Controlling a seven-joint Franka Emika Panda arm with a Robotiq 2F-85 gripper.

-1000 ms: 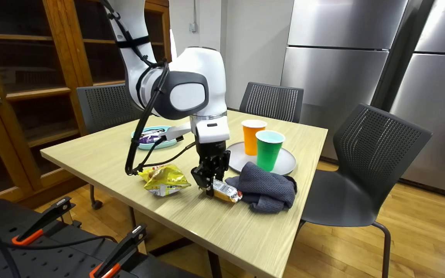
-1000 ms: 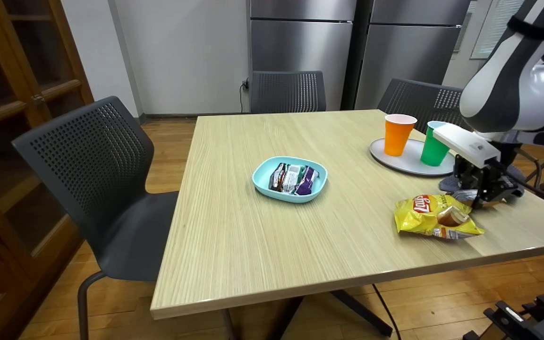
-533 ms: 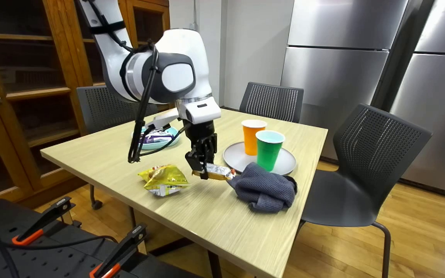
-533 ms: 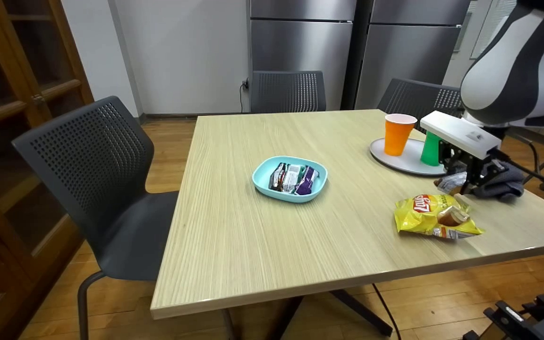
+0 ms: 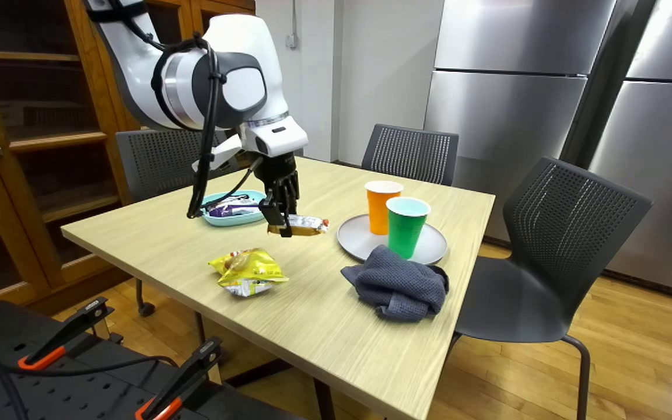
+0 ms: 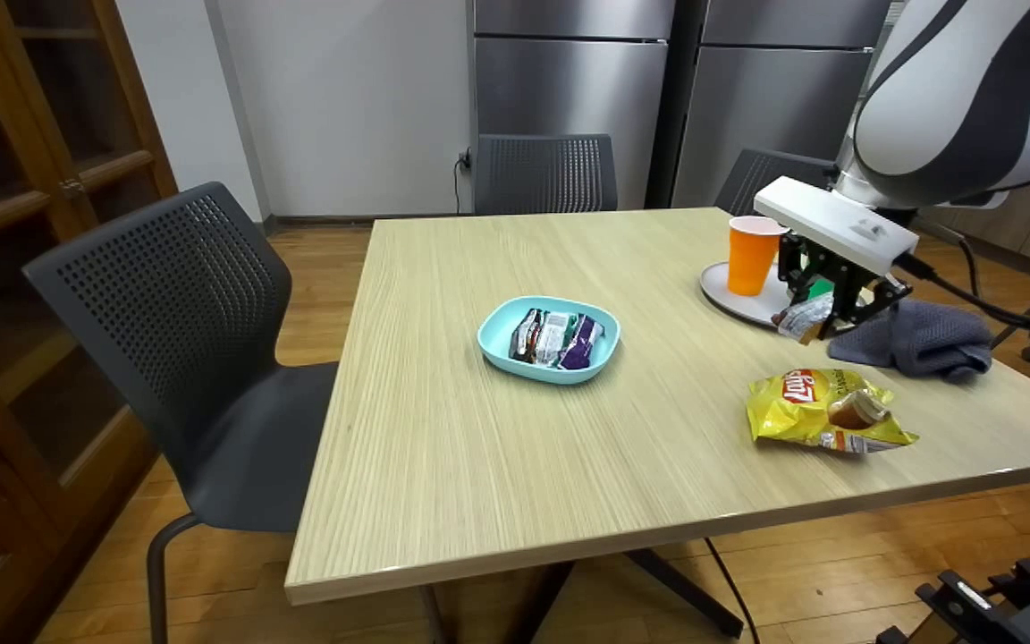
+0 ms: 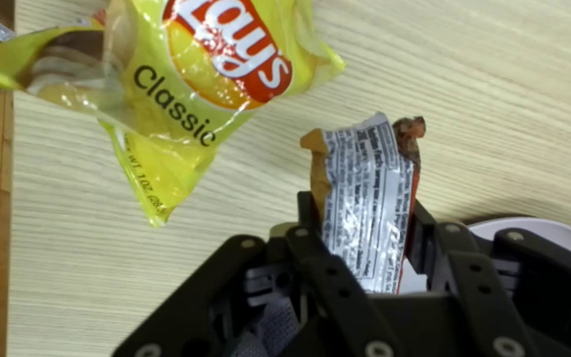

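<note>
While in claw [image 7: 363, 212], bar [image 7: 360, 163] well inside tbl edge [image 6: 569, 546].

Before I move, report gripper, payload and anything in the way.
Gripper shut on wrapped snack bar. Bar held clear of the table. Yellow chip bag and gray plate nearby, neither touching the bar.

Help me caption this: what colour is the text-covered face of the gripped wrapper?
Silvery white with dark print; the wrapper shows best in the wrist view.
</note>
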